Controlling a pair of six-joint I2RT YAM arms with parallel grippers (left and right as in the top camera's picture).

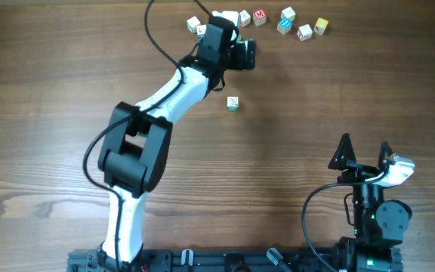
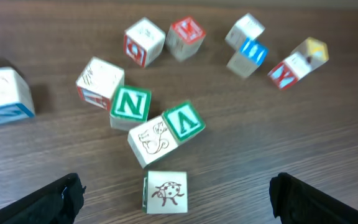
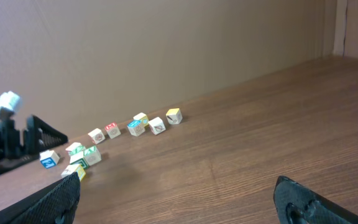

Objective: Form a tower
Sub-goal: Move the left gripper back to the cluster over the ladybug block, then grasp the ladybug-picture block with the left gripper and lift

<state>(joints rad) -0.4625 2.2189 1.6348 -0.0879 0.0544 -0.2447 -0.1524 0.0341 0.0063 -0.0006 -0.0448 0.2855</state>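
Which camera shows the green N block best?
The left wrist view: the green N block sits close and centred, letter readable. Overhead, the left arm seems to cover it. In the right wrist view it is too small to pick out among the distant cubes.

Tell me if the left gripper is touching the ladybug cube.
Apart. Left wrist view: bare wood separates the ladybug cube from both left gripper fingers.

Even, soft light; clear wrist views.
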